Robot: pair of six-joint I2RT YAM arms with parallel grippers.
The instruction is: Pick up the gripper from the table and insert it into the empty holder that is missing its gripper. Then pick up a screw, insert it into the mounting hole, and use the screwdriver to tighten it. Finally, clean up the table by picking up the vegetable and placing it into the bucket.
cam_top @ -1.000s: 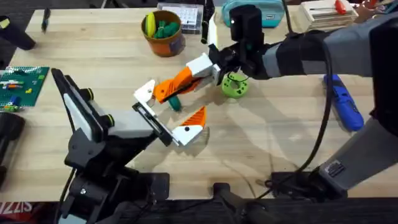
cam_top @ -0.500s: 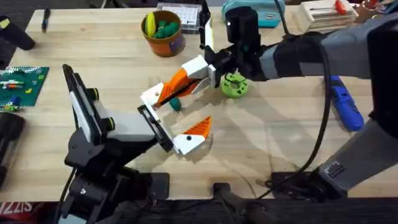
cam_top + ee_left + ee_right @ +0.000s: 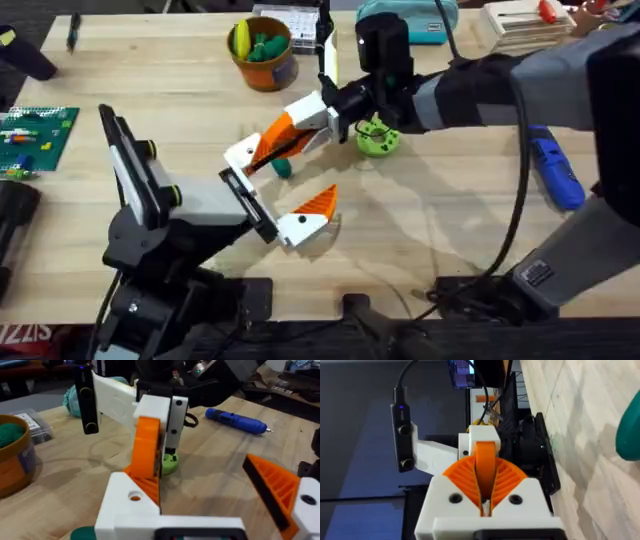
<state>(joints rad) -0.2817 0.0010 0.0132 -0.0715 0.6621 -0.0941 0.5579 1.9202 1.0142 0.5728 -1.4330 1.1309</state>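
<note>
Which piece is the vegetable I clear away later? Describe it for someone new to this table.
Start at the orange-brown bucket at the table's far side and come toward the arms to the orange-and-white gripper held above the table. The vegetable lies just beneath it: stubby, dark teal-green, unlike the lime-green ring nearby.

The gripper (image 3: 285, 137) edged down-left — right gripper (image 3: 335, 110) carrying it.

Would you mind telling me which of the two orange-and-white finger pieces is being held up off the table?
The longer one, the gripper, gripped by the right end effector; the shorter finger sits fixed on the black rail.
</note>
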